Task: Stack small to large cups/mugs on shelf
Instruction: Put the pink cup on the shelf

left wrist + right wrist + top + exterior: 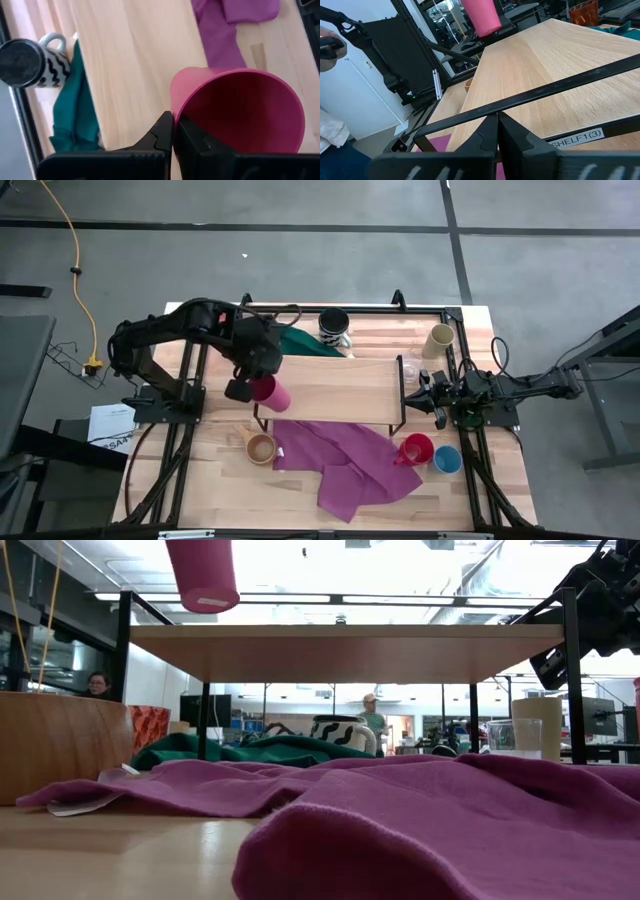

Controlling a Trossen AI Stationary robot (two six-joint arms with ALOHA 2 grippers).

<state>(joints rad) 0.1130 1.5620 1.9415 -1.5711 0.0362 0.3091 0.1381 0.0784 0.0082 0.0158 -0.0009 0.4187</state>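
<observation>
A: Left side first. Left gripper (pixel 243 387)?
B: Clamped on the rim of the magenta cup (pixel 271 392), holding it in the air over the left end of the shelf (pixel 330 385). Low view has the cup well above the board, mouth up.
A: Under it?
B: Tan wooden cup (pixel 261 448) on the table, in front of the shelf's left end, just beside the purple cloth (pixel 345 463).
A: Behind the shelf?
B: Green cloth (pixel 305 342), then the black-and-white striped mug (pixel 335 327) touching it. Translucent red cup (pixel 150 726) shows in the low view, far left.
A: Middle, right?
B: Shelf board bare. Clear glass cup (pixel 410 368) off its right end, cream cup (pixel 440 338) behind that.
A: Right gripper (pixel 420 391)?
B: At the shelf's right end, fingers pressed together, holding nothing.
A: Front right?
B: Red handled mug (pixel 415 449), blue cup (pixel 447 460) right beside it.
</observation>
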